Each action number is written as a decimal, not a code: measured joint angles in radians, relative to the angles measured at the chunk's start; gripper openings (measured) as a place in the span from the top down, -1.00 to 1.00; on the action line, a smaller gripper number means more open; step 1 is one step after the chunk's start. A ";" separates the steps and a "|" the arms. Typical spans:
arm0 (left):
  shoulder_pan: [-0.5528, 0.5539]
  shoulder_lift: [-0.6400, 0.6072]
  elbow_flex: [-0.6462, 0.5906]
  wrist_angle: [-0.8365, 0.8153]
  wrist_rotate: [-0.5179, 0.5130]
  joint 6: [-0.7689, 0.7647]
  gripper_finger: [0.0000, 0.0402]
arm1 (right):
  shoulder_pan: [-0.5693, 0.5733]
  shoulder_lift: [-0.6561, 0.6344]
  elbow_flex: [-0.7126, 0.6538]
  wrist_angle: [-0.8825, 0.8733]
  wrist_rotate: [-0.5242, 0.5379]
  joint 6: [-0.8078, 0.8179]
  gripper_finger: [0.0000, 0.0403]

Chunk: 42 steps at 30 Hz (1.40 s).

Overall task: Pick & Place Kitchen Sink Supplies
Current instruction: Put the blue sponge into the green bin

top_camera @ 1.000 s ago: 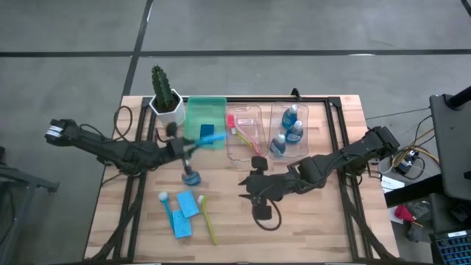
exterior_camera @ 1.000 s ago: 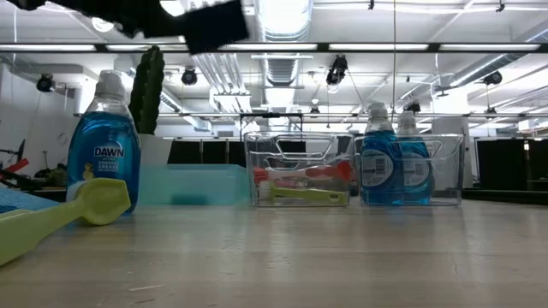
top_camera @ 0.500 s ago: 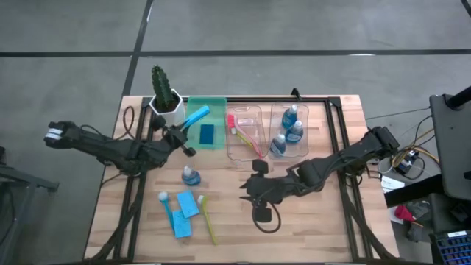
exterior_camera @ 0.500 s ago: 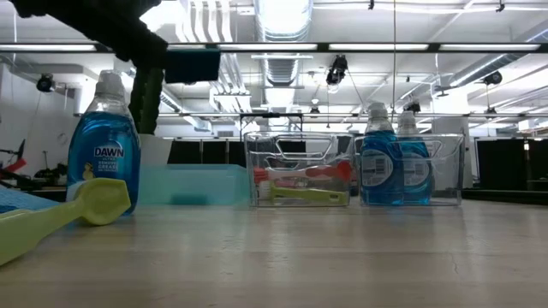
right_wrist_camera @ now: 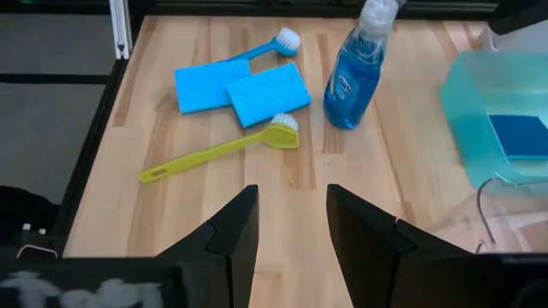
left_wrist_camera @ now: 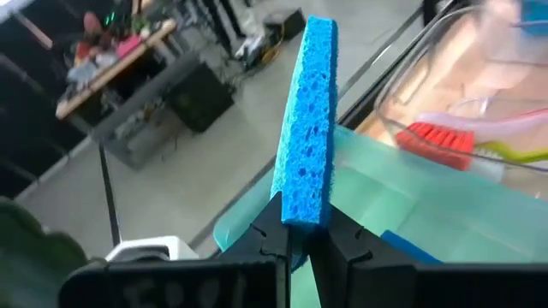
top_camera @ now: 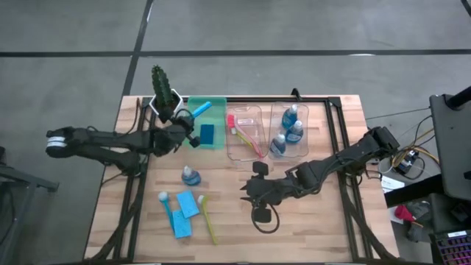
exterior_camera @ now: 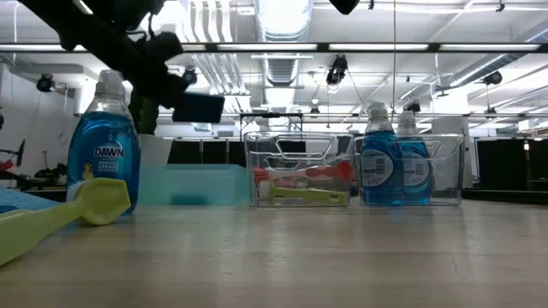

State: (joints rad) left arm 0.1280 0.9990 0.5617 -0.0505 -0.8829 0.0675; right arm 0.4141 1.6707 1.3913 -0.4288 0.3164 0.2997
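My left gripper [left_wrist_camera: 301, 229] is shut on a light blue sponge [left_wrist_camera: 306, 128] and holds it above the far left part of the green bin [top_camera: 208, 109]. A darker blue sponge [top_camera: 207, 133] lies flat in that bin. On the table near the left front lie two blue sponges [right_wrist_camera: 240, 88], a blue brush [right_wrist_camera: 257, 47] and a yellow-green brush [right_wrist_camera: 218, 150]. A blue bottle [right_wrist_camera: 355, 73] stands upright beside them. My right gripper [right_wrist_camera: 293, 214] hangs open over the table's middle [top_camera: 246, 190], with nothing between its fingers. My left gripper pinches the sponge by one short end [left_wrist_camera: 300, 205] between its two fingers, one on each flat face. The rest of the sponge sticks straight out past the fingertips, standing on edge. It is lifted clear above the green bin.
A clear bin [top_camera: 245, 131] holds pink and yellow-green brushes; another clear bin [top_camera: 288, 126] holds blue bottles. A cactus [top_camera: 163, 92] in a white pot stands at the far left, close to my left gripper. A black cable loop [top_camera: 263, 218] lies under my right arm.
My left gripper has carried the sponge from the green bin's near edge toward the table's far edge and has sunk lower. It has swung round, so the sponge now points toward the bin's far side.
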 joint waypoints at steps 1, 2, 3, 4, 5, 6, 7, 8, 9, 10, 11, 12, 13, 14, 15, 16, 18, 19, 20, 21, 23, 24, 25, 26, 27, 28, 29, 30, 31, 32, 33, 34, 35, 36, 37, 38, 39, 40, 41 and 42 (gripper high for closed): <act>0.012 0.007 0.000 -0.007 0.005 -0.017 0.87 | 0.000 0.000 -0.004 -0.001 0.000 0.003 0.35; 0.022 0.016 0.000 -0.013 0.010 -0.028 0.87 | 0.000 0.000 -0.006 0.000 0.000 0.008 0.35; 0.030 0.025 0.000 -0.014 0.016 -0.041 0.87 | 0.000 0.000 -0.010 0.001 0.000 0.008 0.36; 0.038 0.035 0.000 -0.015 0.032 -0.050 0.87 | 0.000 0.000 -0.012 0.001 0.000 0.008 0.36; 0.047 0.045 0.000 -0.019 0.053 -0.058 0.87 | 0.000 0.000 -0.014 0.001 0.000 0.008 0.37; 0.056 0.055 0.000 -0.021 0.076 -0.063 0.87 | 0.000 0.000 -0.015 0.001 0.000 0.008 0.38; 0.065 0.065 0.000 -0.019 0.099 -0.063 0.87 | 0.000 0.000 -0.015 0.002 0.000 0.009 0.38; 0.075 0.074 0.000 -0.018 0.118 -0.063 0.87 | 0.000 0.000 -0.016 0.003 0.000 0.012 0.39; 0.087 0.083 0.000 -0.020 0.136 -0.062 0.87 | 0.000 0.000 -0.016 0.005 0.000 0.014 0.40; 0.099 0.093 0.000 -0.019 0.155 -0.062 0.87 | 0.000 0.000 -0.016 0.006 0.000 0.015 0.40; 0.113 0.103 0.000 -0.019 0.175 -0.064 0.87 | 0.000 0.000 -0.016 0.006 0.000 0.015 0.40; 0.125 0.113 0.000 -0.020 0.191 -0.065 0.87 | 0.000 0.000 -0.016 0.009 0.000 0.015 0.41; 0.135 0.123 0.000 -0.020 0.200 -0.068 0.87 | 0.000 0.000 -0.016 0.012 0.000 0.015 0.41; 0.144 0.133 0.000 -0.020 0.206 -0.073 0.87 | 0.000 0.000 -0.016 0.015 0.000 0.015 0.41; 0.151 0.144 0.000 -0.021 0.209 -0.079 0.87 | 0.000 0.000 -0.016 0.017 0.000 0.015 0.41; 0.158 0.154 0.000 -0.021 0.209 -0.091 0.87 | 0.000 0.000 -0.016 0.018 0.000 0.015 0.41; 0.170 0.176 0.000 -0.017 0.210 -0.122 0.87 | 0.000 0.000 -0.016 0.018 0.000 0.015 0.39; 0.175 0.186 0.000 -0.017 0.211 -0.132 0.87 | 0.000 0.000 -0.016 0.019 0.000 0.015 0.39; 0.179 0.197 0.000 -0.017 0.211 -0.135 0.87 | 0.000 0.000 -0.016 0.019 0.000 0.015 0.38; 0.183 0.208 0.000 -0.017 0.211 -0.136 0.87 | 0.000 0.000 -0.016 0.019 0.000 0.015 0.37; 0.189 0.227 0.000 -0.016 0.211 -0.142 0.87 | 0.000 0.000 -0.016 0.019 0.000 0.015 0.36; 0.194 0.236 0.000 -0.015 0.212 -0.149 0.87 | 0.000 0.000 -0.016 0.020 0.000 0.015 0.36; 0.198 0.246 0.000 -0.011 0.212 -0.153 0.87 | 0.000 0.000 -0.016 0.020 0.000 0.015 0.35; 0.201 0.254 0.000 -0.007 0.213 -0.153 0.87 | 0.000 0.000 -0.016 0.020 0.000 0.015 0.35; 0.204 0.261 0.000 -0.005 0.213 -0.151 0.87 | 0.000 0.000 -0.016 0.020 0.000 0.015 0.36; 0.205 0.267 0.000 -0.002 0.214 -0.148 0.87 | 0.000 0.000 -0.016 0.020 0.000 0.015 0.37; 0.207 0.272 0.000 0.002 0.218 -0.148 0.87 | 0.000 0.000 -0.016 0.020 0.000 0.015 0.38; 0.209 0.277 0.000 0.003 0.221 -0.148 0.87 | 0.000 0.000 -0.016 0.020 0.000 0.015 0.39; 0.211 0.282 0.000 0.005 0.231 -0.148 0.87 | 0.000 0.000 -0.016 0.020 0.000 0.015 0.40; 0.213 0.287 0.000 0.009 0.243 -0.147 0.87 | 0.000 0.000 -0.016 0.020 0.000 0.015 0.41; 0.217 0.292 0.000 0.014 0.251 -0.142 0.87 | 0.000 0.000 -0.017 0.021 0.000 0.015 0.42; 0.221 0.295 0.000 0.021 0.267 -0.135 0.87 | 0.000 0.000 -0.017 0.020 0.000 0.015 0.43; 0.226 0.297 0.001 0.027 0.287 -0.128 0.86 | 0.000 0.000 -0.017 0.021 0.000 0.015 0.44; 0.230 0.300 0.001 0.033 0.301 -0.128 0.84 | 0.000 0.000 -0.017 0.021 0.000 0.015 0.44; 0.234 0.302 0.001 0.036 0.306 -0.131 0.82 | 0.000 0.000 -0.017 0.021 0.000 0.015 0.45; 0.239 0.303 0.001 0.035 0.309 -0.137 0.79 | 0.000 0.000 -0.017 0.022 0.000 0.015 0.46; 0.243 0.304 0.001 0.034 0.309 -0.141 0.77 | 0.000 0.000 -0.017 0.022 0.000 0.015 0.47; 0.247 0.304 0.001 0.034 0.310 -0.141 0.73 | 0.000 0.000 -0.017 0.022 0.000 0.015 0.47; 0.252 0.304 0.001 0.033 0.319 -0.141 0.70 | 0.000 0.000 -0.018 0.022 0.000 0.015 0.48; 0.257 0.304 0.001 0.032 0.329 -0.142 0.67 | 0.000 0.000 -0.018 0.022 0.000 0.015 0.48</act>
State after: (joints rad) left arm 0.3849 1.3029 0.5625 -0.0181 -0.5536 -0.0742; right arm 0.4145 1.6707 1.3731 -0.4071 0.3161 0.3148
